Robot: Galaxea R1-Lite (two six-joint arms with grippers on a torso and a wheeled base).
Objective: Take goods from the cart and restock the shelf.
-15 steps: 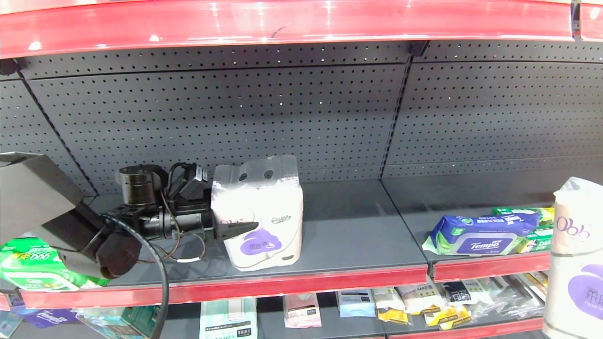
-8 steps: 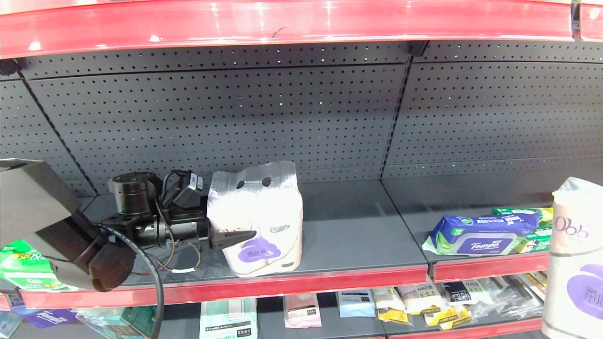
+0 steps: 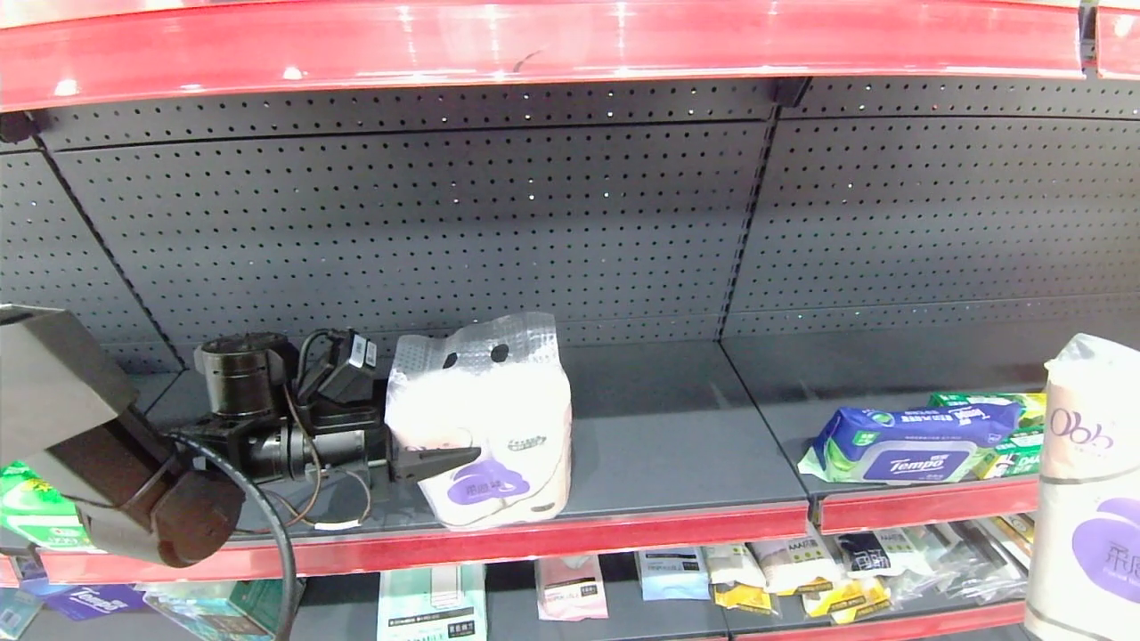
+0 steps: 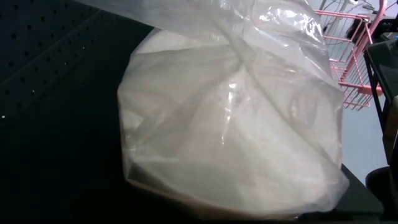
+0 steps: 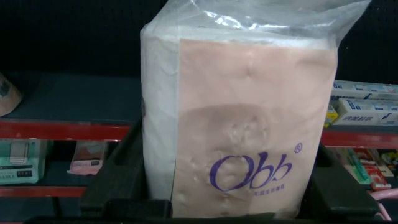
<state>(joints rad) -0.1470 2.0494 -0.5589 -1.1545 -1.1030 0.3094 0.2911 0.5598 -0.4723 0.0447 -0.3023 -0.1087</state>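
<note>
The left tool (image 3: 459, 441) lies over the left part of the middle shelf (image 3: 677, 445), closed on a roll pack (image 3: 499, 401) from the pack's left. One finger crosses the pack's near face and the other is hidden behind it. The pack stands close to the shelf's red near lip, leaning a little. Its base looks to be on the shelf board, though I cannot tell whether its full weight is down. At the far right, nearer than the shelf, the right tool (image 5: 227, 186) holds a second pack (image 3: 1087, 481) upright, with a dark finger on each side of it. Wipes (image 3: 908, 441) lie on the shelf just left of that second pack, and bare board runs between them and the first pack. The step in hand looks like setting the first pack down. Next, the left tool likely needs to spread its fingers and draw away to the left without snagging the loose wrap or tipping the pack off the lip. A nudge toward the far pegboard (image 3: 445, 223) might seat it better. The second pack could then go into the bare stretch.
</note>
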